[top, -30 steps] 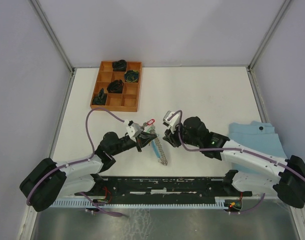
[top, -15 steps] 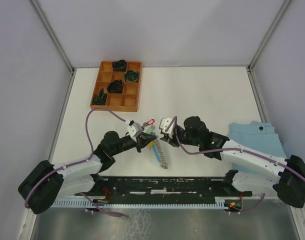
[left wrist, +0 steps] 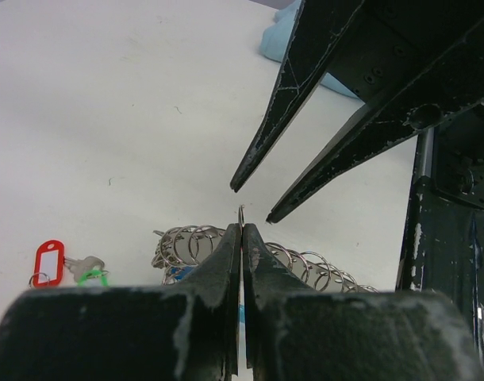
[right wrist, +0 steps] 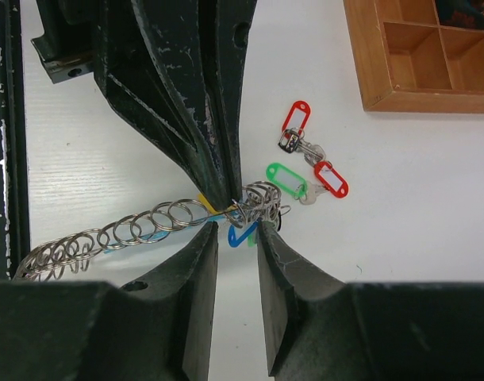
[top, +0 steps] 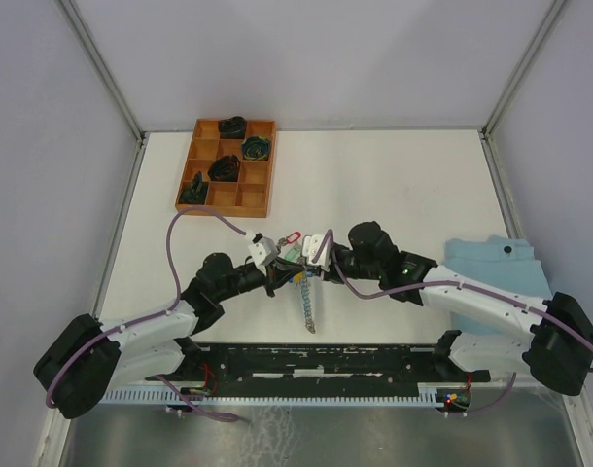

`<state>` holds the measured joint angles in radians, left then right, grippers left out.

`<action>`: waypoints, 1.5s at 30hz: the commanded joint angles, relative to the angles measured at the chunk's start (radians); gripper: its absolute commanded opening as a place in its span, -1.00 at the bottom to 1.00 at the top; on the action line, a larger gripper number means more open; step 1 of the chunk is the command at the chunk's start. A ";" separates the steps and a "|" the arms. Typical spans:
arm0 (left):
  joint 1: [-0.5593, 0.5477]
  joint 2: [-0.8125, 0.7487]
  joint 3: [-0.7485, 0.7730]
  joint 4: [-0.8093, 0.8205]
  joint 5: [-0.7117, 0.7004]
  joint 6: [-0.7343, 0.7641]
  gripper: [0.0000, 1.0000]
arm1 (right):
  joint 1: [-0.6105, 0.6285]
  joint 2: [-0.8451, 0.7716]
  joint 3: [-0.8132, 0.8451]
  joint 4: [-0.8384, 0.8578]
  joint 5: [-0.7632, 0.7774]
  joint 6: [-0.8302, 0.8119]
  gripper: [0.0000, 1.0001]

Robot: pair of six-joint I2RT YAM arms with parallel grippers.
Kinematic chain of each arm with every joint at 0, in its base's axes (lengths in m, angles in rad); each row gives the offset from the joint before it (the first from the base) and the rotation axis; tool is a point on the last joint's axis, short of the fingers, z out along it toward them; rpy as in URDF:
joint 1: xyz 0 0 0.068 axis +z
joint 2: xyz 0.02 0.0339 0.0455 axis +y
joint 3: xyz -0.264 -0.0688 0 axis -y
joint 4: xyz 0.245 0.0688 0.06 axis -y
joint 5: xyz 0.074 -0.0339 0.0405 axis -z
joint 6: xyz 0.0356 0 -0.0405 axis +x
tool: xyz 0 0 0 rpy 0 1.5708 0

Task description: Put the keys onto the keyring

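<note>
Right tool (right wrist: 236, 228) has moved in — jaws apart; left tool (left wrist: 241, 230) clamps the keyring (top: 307, 309), stretched toward the bases (top: 316, 360).

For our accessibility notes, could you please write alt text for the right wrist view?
The shut left gripper pinches the coiled silver keyring at one end, with the open right gripper poised below. Beside it, keys with red and green tags lie on the table, near a wooden tray.

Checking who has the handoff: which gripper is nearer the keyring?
Left. The left gripper is shut on the keyring at its bunched end; the right gripper stands open just beside it, gripping nothing.
</note>
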<state>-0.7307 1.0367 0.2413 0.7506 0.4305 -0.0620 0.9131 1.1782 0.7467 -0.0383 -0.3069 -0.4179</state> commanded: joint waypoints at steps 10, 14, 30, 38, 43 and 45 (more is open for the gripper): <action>0.000 -0.007 0.055 0.044 0.062 0.029 -0.95 | -0.009 0.059 0.053 0.060 0.006 -0.030 -0.45; 0.000 -0.004 0.059 0.041 0.070 0.028 -0.95 | -0.013 0.064 0.048 0.079 0.002 -0.026 -0.56; 0.001 0.024 0.087 -0.030 0.048 0.045 -0.95 | -0.025 0.051 0.055 0.063 -0.040 -0.013 -0.70; -0.001 0.011 0.056 0.035 0.050 0.030 -0.81 | -0.033 0.065 0.053 0.074 -0.052 0.012 -0.99; 0.001 0.013 0.008 0.100 0.013 0.024 -0.48 | -0.036 0.061 0.033 0.114 -0.061 0.041 -0.99; 0.001 0.015 -0.016 0.133 -0.010 0.021 -0.41 | -0.036 0.063 0.030 0.118 -0.065 0.047 -0.99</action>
<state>-0.7303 1.0592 0.2634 0.7586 0.4614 -0.0517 0.8833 1.2415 0.7570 -0.0101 -0.3450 -0.4015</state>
